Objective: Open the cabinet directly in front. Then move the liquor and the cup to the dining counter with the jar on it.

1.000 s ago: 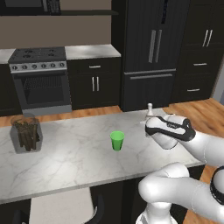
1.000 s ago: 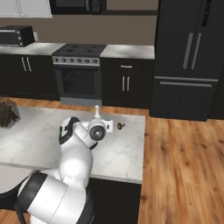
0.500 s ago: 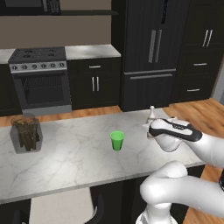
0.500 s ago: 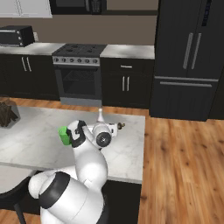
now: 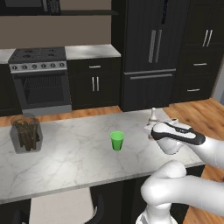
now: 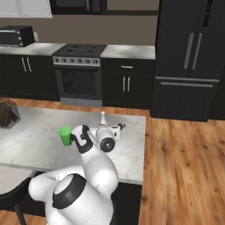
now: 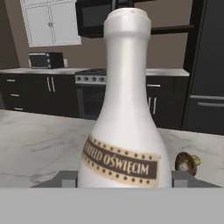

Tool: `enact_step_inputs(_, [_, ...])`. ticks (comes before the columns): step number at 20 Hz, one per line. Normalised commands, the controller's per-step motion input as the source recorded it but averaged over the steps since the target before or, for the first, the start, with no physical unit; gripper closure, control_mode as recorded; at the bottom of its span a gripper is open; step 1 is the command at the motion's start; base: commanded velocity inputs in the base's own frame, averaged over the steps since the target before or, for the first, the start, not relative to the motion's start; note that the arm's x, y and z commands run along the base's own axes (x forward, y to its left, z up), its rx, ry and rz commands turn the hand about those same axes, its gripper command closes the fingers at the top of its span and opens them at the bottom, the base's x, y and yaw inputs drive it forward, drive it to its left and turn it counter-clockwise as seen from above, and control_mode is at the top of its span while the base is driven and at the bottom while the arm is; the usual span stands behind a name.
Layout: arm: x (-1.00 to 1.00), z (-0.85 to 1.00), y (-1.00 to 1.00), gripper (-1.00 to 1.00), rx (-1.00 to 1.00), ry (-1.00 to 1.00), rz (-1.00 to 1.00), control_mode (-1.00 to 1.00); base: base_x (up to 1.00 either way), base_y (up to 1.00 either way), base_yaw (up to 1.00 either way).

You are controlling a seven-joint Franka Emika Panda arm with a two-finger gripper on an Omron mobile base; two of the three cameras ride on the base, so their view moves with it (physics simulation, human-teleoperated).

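Liquor point(image 7: 127, 131) upright just above dining counter point(image 5: 74, 162), gripper point(image 7: 127, 183) around it.
Fingers either side of the bottle's body, gripping it; cup point(image 5: 117, 141) left of it; jar point(image 5: 26, 133) far left.

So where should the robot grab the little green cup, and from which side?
Best guess: around the upper half of the green cup, just under the rim, coming in level from the side. It stands upright on the marble counter, has no handle, and widens toward the top, so fingers there are less likely to slip off. Nothing stands close beside it.
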Motion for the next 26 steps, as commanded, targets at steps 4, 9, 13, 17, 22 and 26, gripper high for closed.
enact_step_inputs(4, [0.00,-0.16,0.00,1.00,0.00,0.00,0.00,-1.00,0.00,0.00,0.00])
enact_step_inputs(9, [0.00,-0.13,0.00,1.00,0.00,0.00,0.00,-1.00,0.00,0.00,0.00])
enact_step_inputs(13, [0.00,-0.02,0.00,1.00,0.00,0.00,0.00,-1.00,0.00,0.00,0.00])
enact_step_inputs(17, [0.00,0.00,0.00,1.00,0.00,0.00,0.00,-1.00,0.00,0.00,0.00])
enact_step_inputs(22, [0.00,0.00,0.00,-1.00,0.00,0.00,0.00,-1.00,0.00,0.00,0.00])
enact_step_inputs(26, [0.00,0.00,0.00,-1.00,0.00,0.00,0.00,-1.00,0.00,0.00,0.00])
